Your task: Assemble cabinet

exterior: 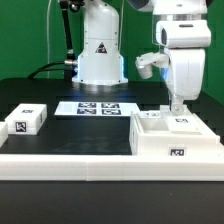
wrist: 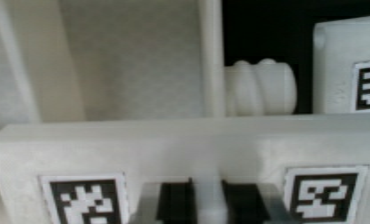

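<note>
The cabinet (exterior: pixel 170 138), a large white box-shaped body with black-and-white tags, stands at the exterior view's right, near the front. My gripper (exterior: pixel 178 104) has come straight down over its top, next to a tag there. In the wrist view the dark fingers (wrist: pixel 178 202) stand close together with a narrow strip of white plastic between them, on a separate white tagged panel at the cabinet (wrist: pixel 164 150). My gripper (wrist: pixel 208 203) looks shut on that panel's raised grip. A white ribbed round peg (wrist: pixel 264 86) shows beyond it, beside another tagged white face (wrist: pixel 351 70).
A small white tagged block (exterior: pixel 28 120) lies at the exterior view's left. The marker board (exterior: pixel 98 107) lies flat in the middle, in front of the robot base (exterior: pixel 100 60). A low white rail (exterior: pixel 70 160) runs along the table's front.
</note>
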